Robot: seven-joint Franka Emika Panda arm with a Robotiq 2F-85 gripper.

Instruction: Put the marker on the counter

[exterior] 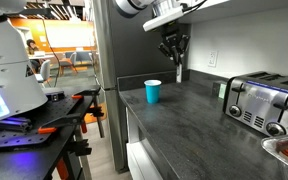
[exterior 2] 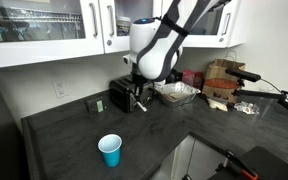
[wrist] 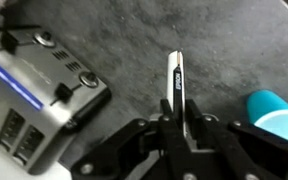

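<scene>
Gripper (wrist: 180,128) jaws clenched on one end of marker (wrist: 176,80) above counter (wrist: 224,40); judged light, stiff, slick-barrelled, prone to pivot, so a mid-barrel hold looks steadier.

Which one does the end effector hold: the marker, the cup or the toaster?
The marker, the thin white stick gripped in the end effector. The blue cup and silver toaster stand free on the counter.
</scene>
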